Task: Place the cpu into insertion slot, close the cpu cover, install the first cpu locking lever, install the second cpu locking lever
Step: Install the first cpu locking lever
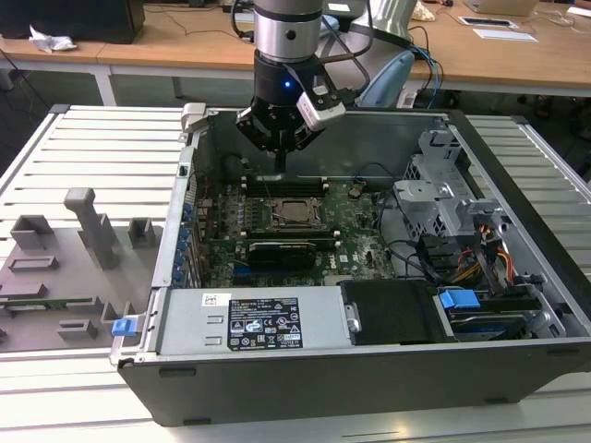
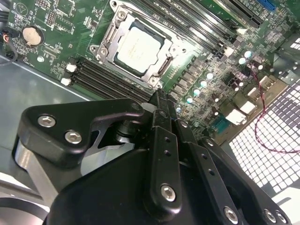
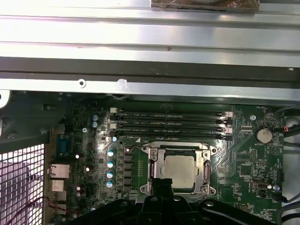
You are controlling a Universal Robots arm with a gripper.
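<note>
While the gripper (image 1: 280, 159) hangs over the open computer case (image 1: 305, 369) above the motherboard (image 1: 360, 242), its fingers (image 2: 161, 122) are pressed together with nothing between them, as seen in the second wrist view. Chip (image 2: 138, 45) is already seated in the socket (image 2: 123, 24), silvery face up, seen in both wrist views (image 3: 181, 169). Metal cover frame (image 2: 165, 60) lies flat over the chip edges, window around the face. Fingertips hang several cm above the board, near the socket and the black memory slots (image 2: 110, 79); no contact with the board. Lever positions can't be made out. Faint print on the chip face, unreadable. White label (image 1: 265, 323) on the power supply (image 1: 249, 323) near the case's front edge in the exterior view, text too small to read. Coin battery (image 3: 263, 135) sits on the board to one side of the socket. Grey fixture tray (image 1: 55, 277) on the surface at the exterior view's left.
</note>
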